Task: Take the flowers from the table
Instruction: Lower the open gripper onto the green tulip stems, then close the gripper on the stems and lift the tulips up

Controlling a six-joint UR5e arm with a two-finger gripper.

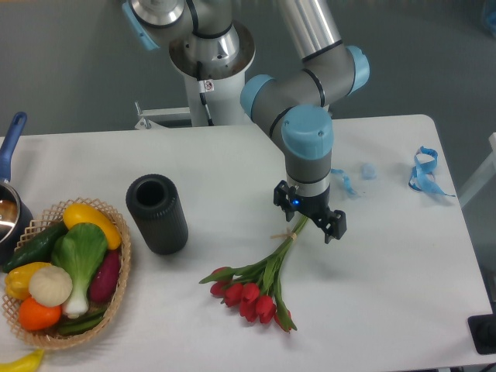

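The flowers, a bunch of red tulips with green stems tied with pale string, lie on the white table at the front middle. The red heads point to the front left and the stems run up to the right. My gripper points straight down over the upper stem ends. Its two black fingers stand apart on either side of the stems, so it looks open. The arm's wrist hides the very ends of the stems.
A black cylinder stands left of the flowers. A wicker basket with vegetables sits at the front left, with a blue-handled pot behind it. Blue ribbon scraps lie at the back right. The arm's base is behind the table.
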